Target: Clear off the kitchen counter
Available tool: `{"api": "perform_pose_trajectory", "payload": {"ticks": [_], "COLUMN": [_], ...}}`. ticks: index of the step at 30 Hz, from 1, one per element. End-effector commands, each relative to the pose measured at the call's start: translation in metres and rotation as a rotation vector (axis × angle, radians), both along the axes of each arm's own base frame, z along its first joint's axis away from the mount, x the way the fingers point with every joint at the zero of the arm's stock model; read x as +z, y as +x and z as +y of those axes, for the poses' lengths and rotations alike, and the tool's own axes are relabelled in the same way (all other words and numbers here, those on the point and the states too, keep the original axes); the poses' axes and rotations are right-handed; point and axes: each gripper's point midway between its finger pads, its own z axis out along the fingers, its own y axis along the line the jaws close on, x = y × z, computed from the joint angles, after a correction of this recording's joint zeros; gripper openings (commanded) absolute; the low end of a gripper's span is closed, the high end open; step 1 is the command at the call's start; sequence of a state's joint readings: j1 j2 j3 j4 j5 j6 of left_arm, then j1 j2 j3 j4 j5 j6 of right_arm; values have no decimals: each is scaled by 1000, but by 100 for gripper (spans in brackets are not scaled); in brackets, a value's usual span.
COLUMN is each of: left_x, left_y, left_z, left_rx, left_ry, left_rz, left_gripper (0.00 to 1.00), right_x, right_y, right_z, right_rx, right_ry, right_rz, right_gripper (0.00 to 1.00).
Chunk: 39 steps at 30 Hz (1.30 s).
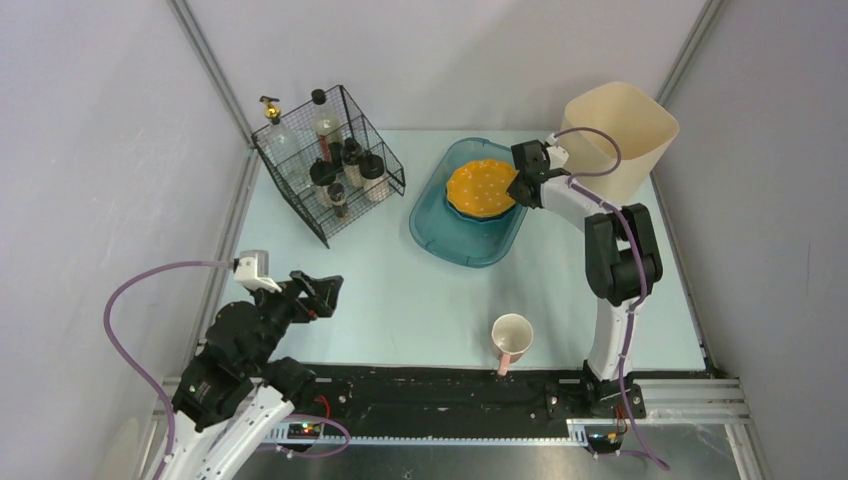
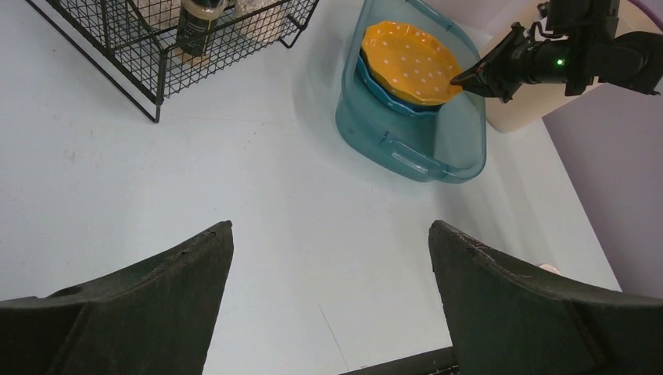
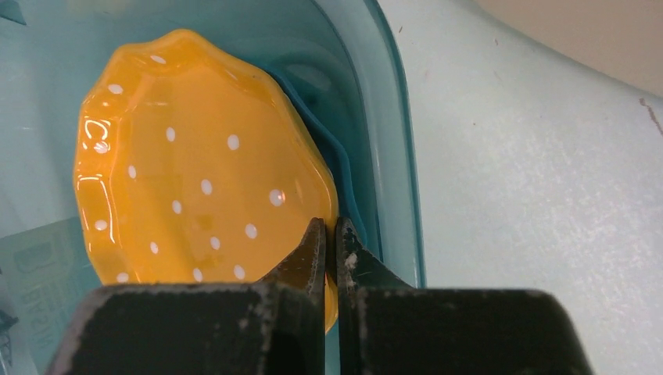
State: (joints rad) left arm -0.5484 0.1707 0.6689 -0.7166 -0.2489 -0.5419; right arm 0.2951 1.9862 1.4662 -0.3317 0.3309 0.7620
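The pale mint-blue kitchen counter (image 1: 390, 290) carries a teal plastic tub (image 1: 440, 235). An orange dotted plate (image 1: 480, 187) lies in the tub on top of a blue dish (image 2: 383, 92). My right gripper (image 1: 518, 185) is shut on the orange plate's right rim (image 3: 331, 226), with the rim pinched between its fingers, over the tub. A cream mug (image 1: 512, 337) stands upright near the front rail. My left gripper (image 1: 322, 292) is open and empty above the counter's front left (image 2: 328, 258).
A black wire basket (image 1: 330, 160) with several bottles stands at the back left. A tall cream bin (image 1: 618, 135) stands at the back right, just behind the right arm. The black front rail (image 1: 440, 385) runs along the near edge.
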Motion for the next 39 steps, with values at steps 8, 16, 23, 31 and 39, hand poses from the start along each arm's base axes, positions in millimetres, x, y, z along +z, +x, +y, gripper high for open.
{"api": "perform_pose_trajectory", "payload": {"ticks": [8, 16, 23, 31, 39], "left_x": [5, 6, 7, 8, 9], "left_y": [3, 2, 1, 0, 0], "left_z": [-3, -2, -3, -2, -2], "left_rx": [-10, -10, -14, -15, -15], "left_ry": [-1, -5, -8, -13, -15], "left_rz": [-13, -21, -25, -31, -34], "left_gripper": [98, 98, 98, 98, 98], "right_x": [1, -5, -11, -12, 21], "right_y": [19, 12, -1, -15, -24], "right_z": [9, 12, 13, 5, -5], "right_rx": [-22, 79, 181, 248, 262], "right_ry": [84, -5, -112, -259, -350], "right_rz": [-52, 97, 235, 324, 303], "right_gripper": [36, 53, 56, 60, 61]}}
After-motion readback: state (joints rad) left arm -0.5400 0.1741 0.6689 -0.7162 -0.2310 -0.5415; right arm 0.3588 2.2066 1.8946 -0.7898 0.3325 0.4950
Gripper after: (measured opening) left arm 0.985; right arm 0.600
